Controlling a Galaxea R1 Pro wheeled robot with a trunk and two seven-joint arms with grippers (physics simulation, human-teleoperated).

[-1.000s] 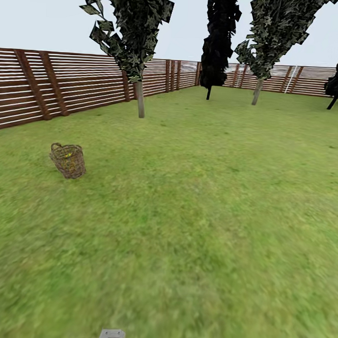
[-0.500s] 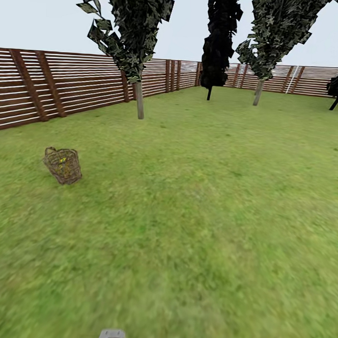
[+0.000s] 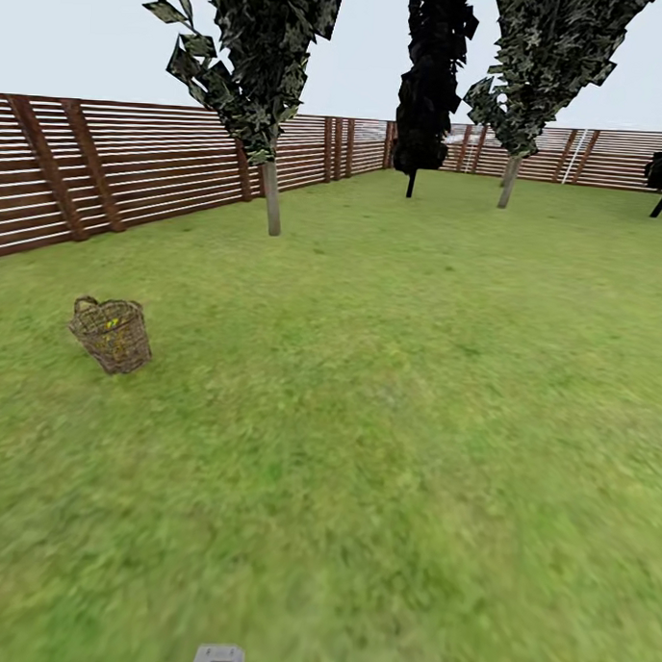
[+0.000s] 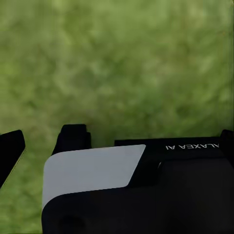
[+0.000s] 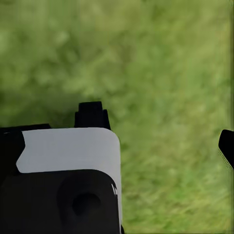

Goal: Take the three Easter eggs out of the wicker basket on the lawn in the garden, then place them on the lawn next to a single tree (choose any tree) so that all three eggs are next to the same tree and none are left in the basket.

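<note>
Over the last second the whole head view has slid: the wicker basket (image 3: 110,334) now sits lower and further left, at about 9 o'clock. That reads as your base moving, not the basket. Yellow flecks through the weave suggest the Easter eggs (image 3: 111,321) are inside; count unreadable. You are approaching it, so turn left soon.

Left hand (image 4: 43,146): fingers apart, empty, over grass. Right hand (image 5: 161,134): fingers apart, empty.

The lawn (image 3: 386,391) is flat, patchy green. Nearest tree (image 3: 271,195) at 11 o'clock, before the slatted fence (image 3: 136,164).
</note>
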